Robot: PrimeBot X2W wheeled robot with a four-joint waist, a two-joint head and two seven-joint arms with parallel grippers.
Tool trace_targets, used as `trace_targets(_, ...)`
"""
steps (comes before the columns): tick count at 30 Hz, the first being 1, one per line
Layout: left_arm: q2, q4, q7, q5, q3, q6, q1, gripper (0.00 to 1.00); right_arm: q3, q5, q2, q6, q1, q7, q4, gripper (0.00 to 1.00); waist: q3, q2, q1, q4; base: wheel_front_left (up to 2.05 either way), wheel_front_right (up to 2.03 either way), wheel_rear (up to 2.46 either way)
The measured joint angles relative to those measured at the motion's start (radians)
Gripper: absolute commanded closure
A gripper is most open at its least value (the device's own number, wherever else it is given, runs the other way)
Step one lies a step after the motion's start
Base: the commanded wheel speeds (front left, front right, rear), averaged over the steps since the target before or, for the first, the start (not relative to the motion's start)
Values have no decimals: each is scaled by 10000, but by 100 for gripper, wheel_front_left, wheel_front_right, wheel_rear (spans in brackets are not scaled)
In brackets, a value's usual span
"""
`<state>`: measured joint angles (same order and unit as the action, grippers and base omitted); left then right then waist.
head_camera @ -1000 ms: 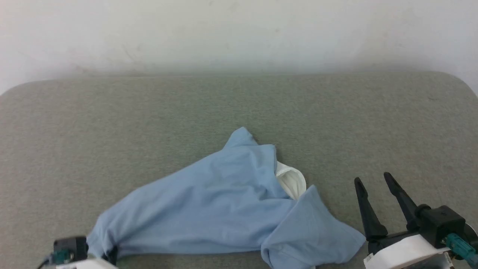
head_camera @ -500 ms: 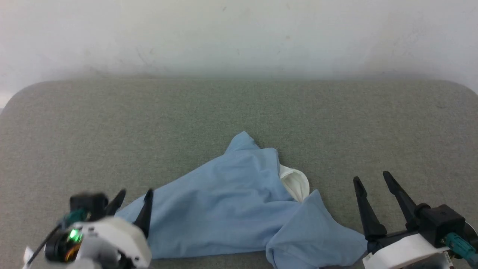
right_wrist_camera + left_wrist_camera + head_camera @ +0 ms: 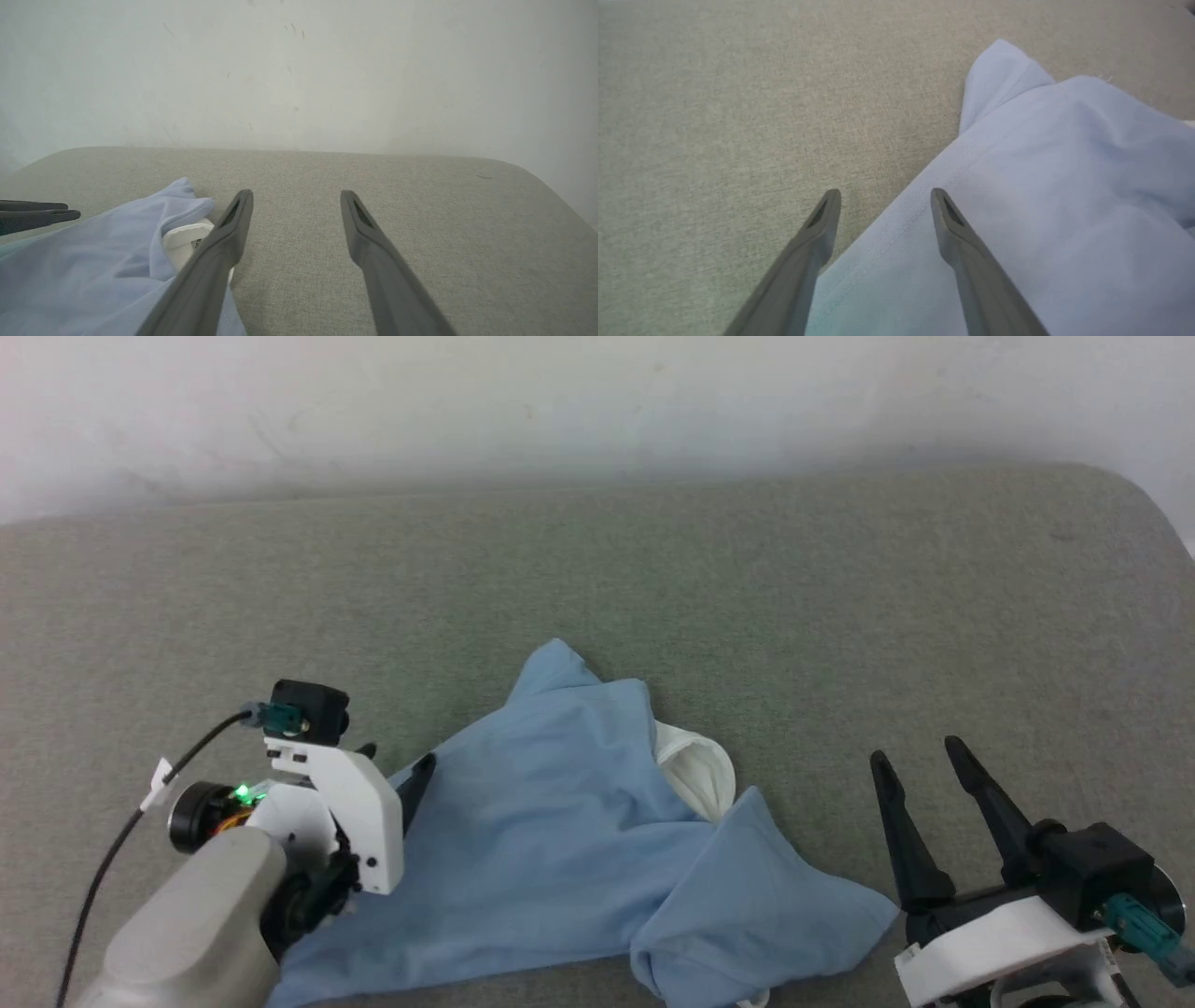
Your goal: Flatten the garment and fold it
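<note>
My left gripper (image 3: 400, 756) is wide open and grips nothing. It sits over the left hem of the garment (image 3: 560, 831), one finger above blue cloth, the other above the bare grey table (image 3: 653, 569). Can't tell if the tips touch. My right gripper (image 3: 915, 749) is open too and empty, just right of the shirt's near right corner, apart from it. Garment lies crumpled, near middle of the table, white collar (image 3: 695, 775) poking out on its far right side. Pale wall (image 3: 560, 392) beyond the far edge.
</note>
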<state>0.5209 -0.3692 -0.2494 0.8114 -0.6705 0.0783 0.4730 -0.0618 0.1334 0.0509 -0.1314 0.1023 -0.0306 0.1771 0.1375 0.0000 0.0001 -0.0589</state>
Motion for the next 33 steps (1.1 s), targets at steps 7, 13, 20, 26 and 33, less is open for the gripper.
trace_targets(7, -105, -1776, -1206, 470, -291, -1016, 746, 0, 19, 65, 0, 0, -119, -144, -190, 0, 363, 0, -1, -346, 0, 0, 0)
trace_targets(13, -176, -2167, -2021, 744, -587, -1569, 1210, 76, 56, 94, 2, 0, -154, -174, -337, 0, 382, 0, -1, -308, 0, 0, 0)
trace_targets(20, -424, -2171, -2445, 966, -1026, -1835, 1223, 100, -35, 130, 0, 0, -171, -215, -437, 0, 110, 0, -1, -29, 0, 0, 0)
trace_targets(26, -414, -1795, -535, 211, -980, -1680, 1163, 100, 75, 150, -2, 0, -172, -224, -512, 0, -200, 0, 0, 147, 0, 0, 0)
trace_targets(33, -272, 1212, 332, -571, -1174, -1099, 900, 100, 280, 173, 2, 0, 86, -138, -512, 0, -696, 0, -1, 372, 0, 0, 0)
